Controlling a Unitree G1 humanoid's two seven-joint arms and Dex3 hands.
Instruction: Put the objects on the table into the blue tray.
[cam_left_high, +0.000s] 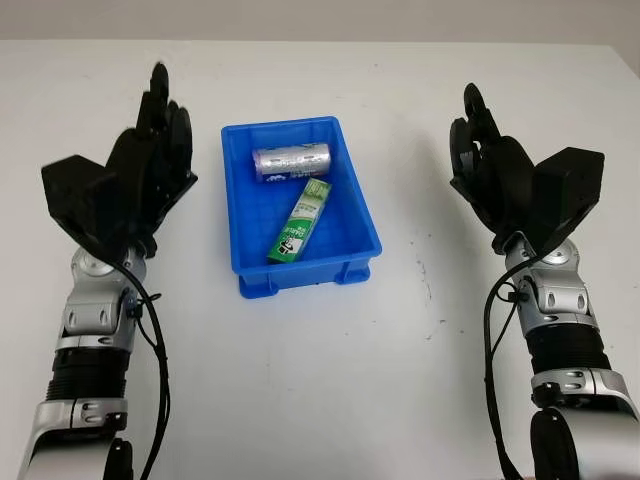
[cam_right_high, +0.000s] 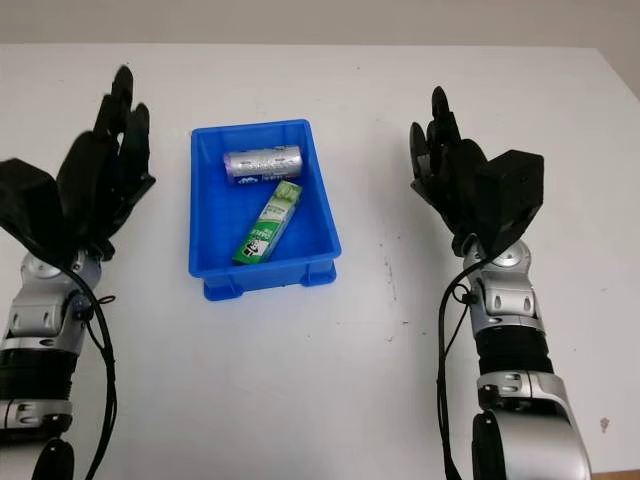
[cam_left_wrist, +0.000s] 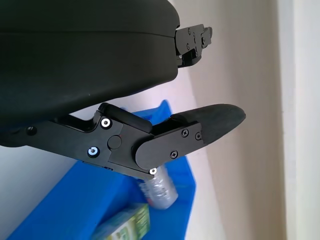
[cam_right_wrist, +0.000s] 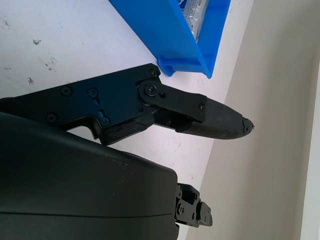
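While both the left robot hand (cam_left_high: 150, 160) and right robot hand (cam_left_high: 490, 165) were held open and empty beside the blue tray (cam_left_high: 355, 215), the silver can (cam_left_high: 291, 161), judged light, rigid and slippery, and the stiff green box (cam_left_high: 301, 220), best gripped across its narrow sides, were seen already inside it.

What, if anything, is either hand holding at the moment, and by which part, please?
Nothing is held. The left hand and the right hand are both open, one on each side of the blue tray, where the silver can and green box lie.

Two head-mounted eyes look forward and down on the white table (cam_left_high: 320, 380), sharing the blue tray (cam_left_high: 352, 190) between both arms, while each wrist camera peers past its own black hand at that tray's edge.
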